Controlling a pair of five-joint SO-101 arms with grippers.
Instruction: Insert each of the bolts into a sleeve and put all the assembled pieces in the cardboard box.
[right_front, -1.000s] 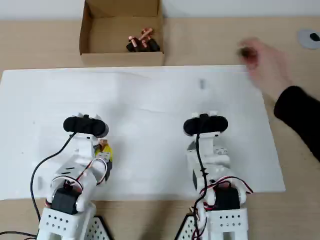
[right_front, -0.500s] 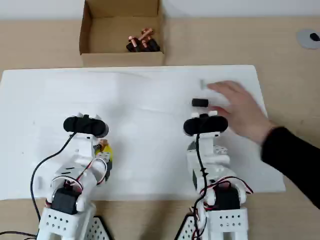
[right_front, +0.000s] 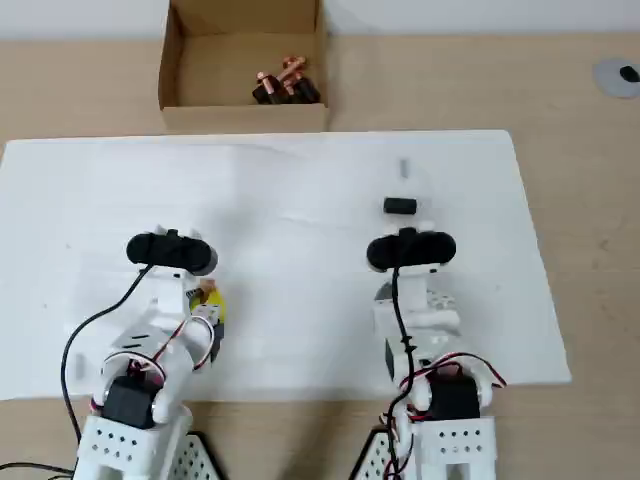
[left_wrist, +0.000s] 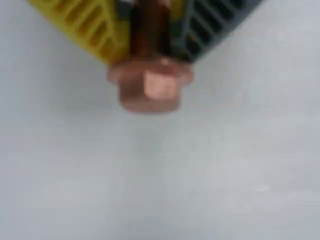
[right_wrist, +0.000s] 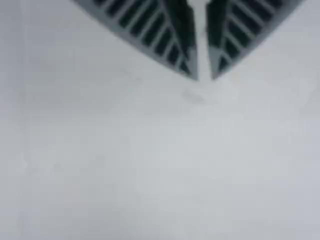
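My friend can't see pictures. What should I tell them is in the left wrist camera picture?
The left gripper pinches a copper-coloured bolt by its shaft, between one yellow finger and one dark finger. The bolt's six-sided head sticks out past the fingertips, over a plain white sheet.

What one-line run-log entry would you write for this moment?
left gripper: shut on bolt | right gripper: shut, empty | sleeve: on white sheet, ahead of right gripper | cardboard box: holds assembled pieces
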